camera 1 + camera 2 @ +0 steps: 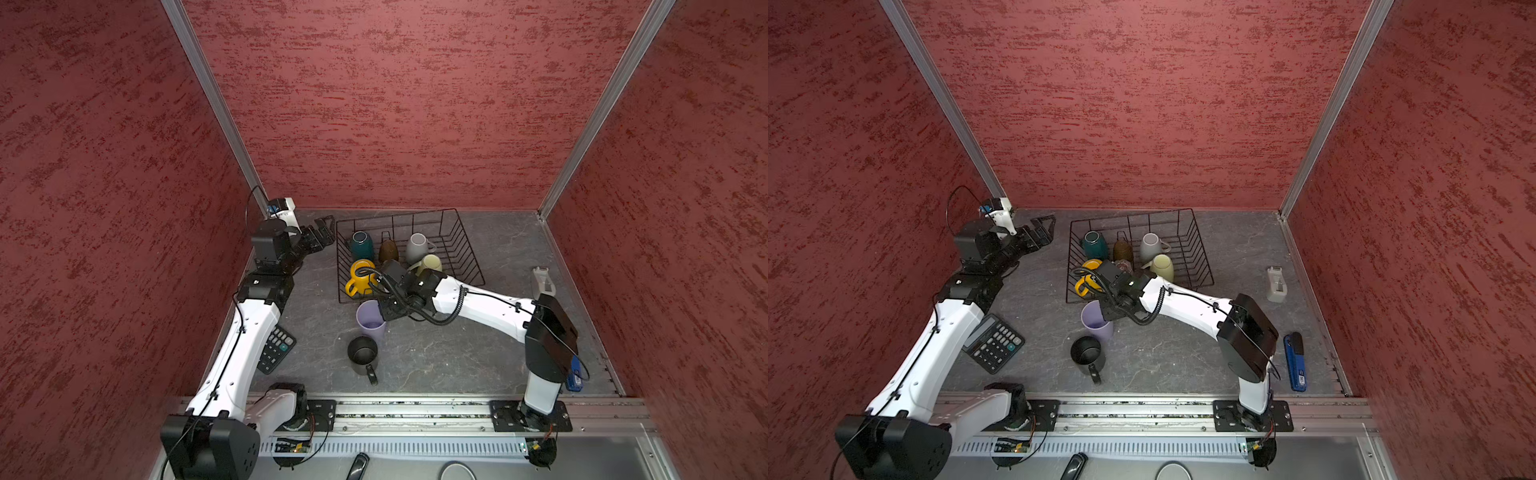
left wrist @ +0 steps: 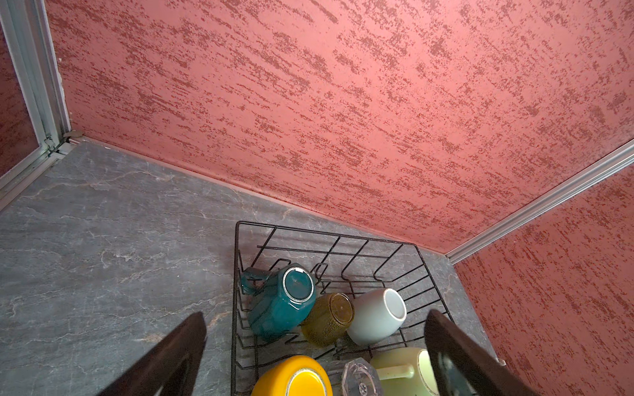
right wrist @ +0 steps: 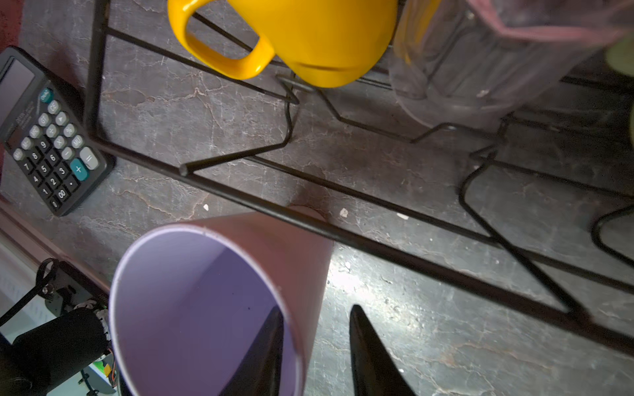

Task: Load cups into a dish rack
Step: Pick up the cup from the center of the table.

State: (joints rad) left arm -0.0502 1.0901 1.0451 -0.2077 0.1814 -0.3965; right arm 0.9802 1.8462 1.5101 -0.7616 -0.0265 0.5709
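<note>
Right gripper straddles the upright lilac tumbler's wall, one finger inside, one outside with a gap: partly open, gripping nothing yet. It stands just outside the dish rack's front rim; the wide-open, empty left gripper sits farther.

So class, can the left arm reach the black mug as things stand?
Probably yes: the black mug stands in the open with nothing over it; the left gripper, back beside the rack, is open and empty.

The clear ribbed glass, cut off by the edge, looks blurred.
</note>
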